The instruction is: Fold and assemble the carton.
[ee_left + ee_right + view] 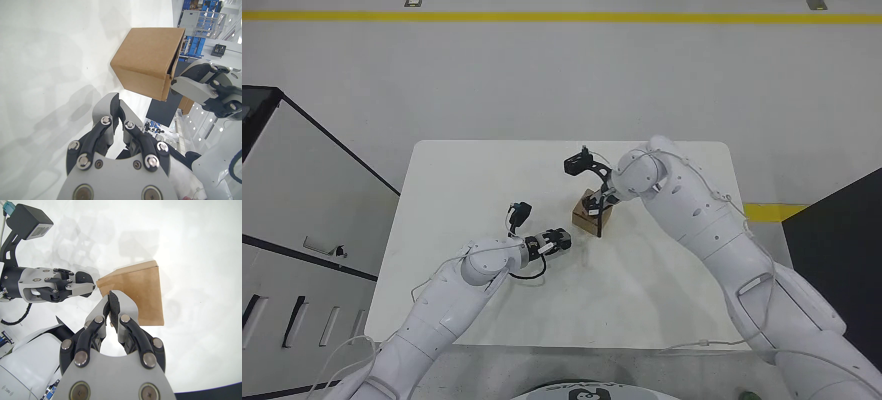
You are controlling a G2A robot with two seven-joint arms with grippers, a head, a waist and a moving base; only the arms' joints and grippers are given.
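R gripper [112, 298] is pinching a thin flap edge of the carton [143, 291], wrist tilting down over it. L gripper [118, 103], fingers closed on nothing, is pointing at a carton corner. Carton is sitting mid-table [462, 200]. Prob. light, stiff, creasing easily; best gripping flaps near fold lines.

From up top, my right gripper [593, 206] covers part of the carton [583, 213]; on its wrist view, the pads [114, 306] hide the edge they're pinching.
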